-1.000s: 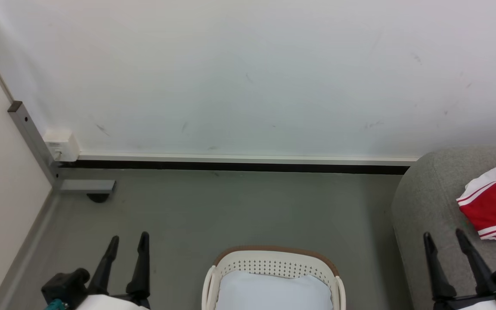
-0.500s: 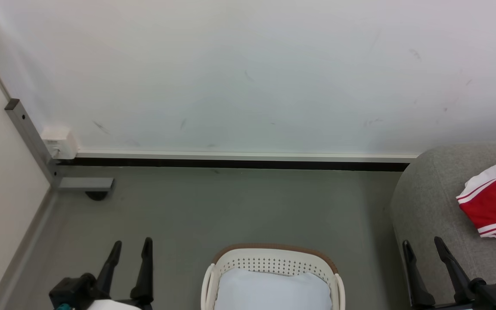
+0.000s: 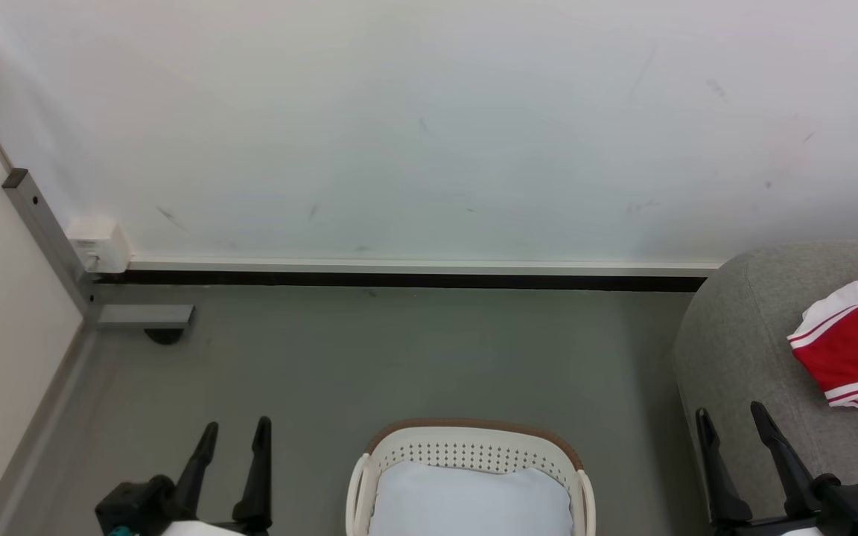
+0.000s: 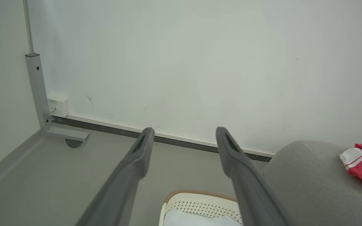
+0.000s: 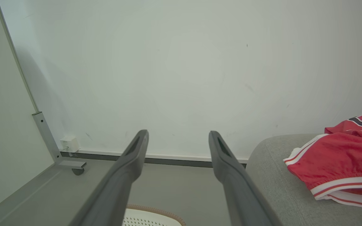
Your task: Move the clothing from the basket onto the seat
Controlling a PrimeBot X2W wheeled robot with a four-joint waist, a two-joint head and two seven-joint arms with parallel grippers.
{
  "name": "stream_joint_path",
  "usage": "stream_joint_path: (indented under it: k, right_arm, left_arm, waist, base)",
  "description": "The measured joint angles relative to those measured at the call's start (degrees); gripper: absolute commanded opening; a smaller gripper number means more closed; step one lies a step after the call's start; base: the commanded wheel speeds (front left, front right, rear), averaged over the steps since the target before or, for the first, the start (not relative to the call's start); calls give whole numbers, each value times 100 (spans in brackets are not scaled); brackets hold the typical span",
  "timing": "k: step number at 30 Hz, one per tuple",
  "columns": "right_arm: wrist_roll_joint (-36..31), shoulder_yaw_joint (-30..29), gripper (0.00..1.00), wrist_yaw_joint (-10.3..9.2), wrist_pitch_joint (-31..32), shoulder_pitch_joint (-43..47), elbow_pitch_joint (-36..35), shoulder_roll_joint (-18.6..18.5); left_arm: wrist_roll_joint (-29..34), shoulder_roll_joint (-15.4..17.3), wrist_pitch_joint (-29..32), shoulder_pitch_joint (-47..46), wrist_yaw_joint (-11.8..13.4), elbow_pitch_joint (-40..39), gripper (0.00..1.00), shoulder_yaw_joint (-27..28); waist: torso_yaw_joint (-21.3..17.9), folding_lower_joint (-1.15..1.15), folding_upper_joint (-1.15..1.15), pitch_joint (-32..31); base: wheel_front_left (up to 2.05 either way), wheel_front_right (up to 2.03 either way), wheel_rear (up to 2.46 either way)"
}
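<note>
The clothing (image 3: 857,350), red with white striped trim, lies crumpled on the grey seat (image 3: 742,342) at the right edge; black-and-white lettering shows on it in the right wrist view (image 5: 341,160). The cream basket (image 3: 474,435) stands on the floor at bottom centre, holding a pale bluish-white pad (image 3: 470,499). My left gripper (image 3: 237,424) hangs open and empty left of the basket. My right gripper (image 3: 728,409) is open and empty over the seat's front corner, left of the clothing. In the left wrist view the basket (image 4: 200,192) sits below my left gripper (image 4: 184,130).
A white wall with a dark skirting strip (image 3: 399,281) closes the far side. A grey metal post with a foot (image 3: 142,316) and a white socket box (image 3: 97,246) stand in the left corner. Grey floor (image 3: 399,357) stretches between the wall and the basket.
My right gripper has drawn left and back, away from the clothing, still open. My left gripper has shifted slightly right and lower. The camera has tipped a little; the clothing stays on the seat.
</note>
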Motion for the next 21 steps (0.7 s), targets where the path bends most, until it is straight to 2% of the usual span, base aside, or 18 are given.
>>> stream_joint_path:
  k: [5, 6, 10, 21]
  right_arm:
    - [3, 27, 100, 0, 0, -2, 7, 5]
    - [8, 34, 0, 0, -1, -2, 12, 5]
    - [22, 52, 0, 1, 27, 140, 185, 33]
    - [1101, -92, 0, 1, 327, 132, 211, 52]
  left_arm:
    - [-8, 22, 0, -3, -1, 21, 100, -35]
    - [-22, 29, 0, -3, -1, 29, 0, -49]
    - [-36, -16, 12, 121, 0, 201, 0, -56]
    - [-1055, -33, 338, 131, 1, 185, 0, 64]
  waist:
    - [-2, 0, 0, -5]
    - [-3, 0, 0, -6]
    - [-3, 0, 0, -4]
    - [4, 0, 0, 26]
  base:
    - [0, 0, 0]
    - [0, 0, 0]
    - [0, 0, 0]
    - [0, 0, 0]
